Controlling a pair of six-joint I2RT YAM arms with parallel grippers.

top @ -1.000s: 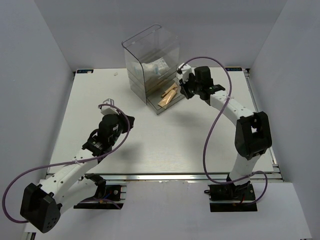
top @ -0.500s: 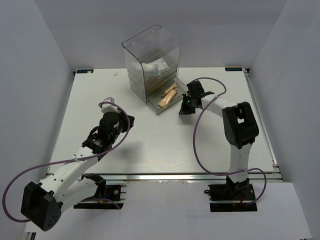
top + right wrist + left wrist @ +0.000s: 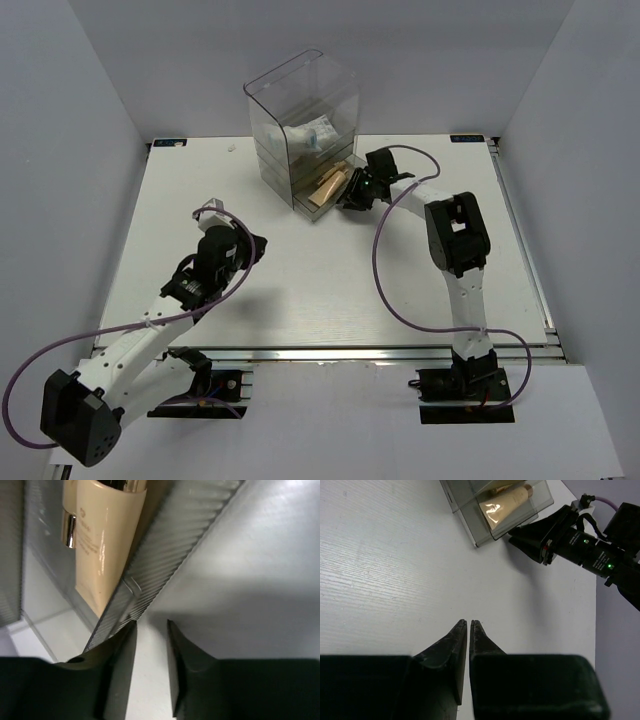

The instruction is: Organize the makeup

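- Beige tube [image 3: 100, 545] lies flat in the pulled-out bottom drawer [image 3: 170, 545], just ahead & left of the right pincer [image 3: 151, 625]. The ribbed clear drawer front runs btwn the two.
- Right pincer: jaws a narrow slit apart, nothing btwn them, only white table [image 3: 395, 580] in the gap. Its left fingertip sits right at the drawer's corner; touching or not, can't tell.
- Slim beige stick [image 3: 507, 486] lies beyond the tube in the same drawer, farther from the right pincer, mostly cut off by the frame top.
- Sachets [image 3: 315, 135], white w/ blue print, sit higher up inside the clear drawer box [image 3: 300, 90], above & behind the right pincer.
- Left pincer [image 3: 469, 622]: jaws pressed almost together, holding nothing, over bare table. Box & makeup are well apart from it, far ahead & to its right.
- Writing: tube has a gold band, small emblem & fine print, too small to read. Sachet print also unreadable.
- Hidden: tube's cap end is cut off in the right wrist view; other box contents are lost in glare.
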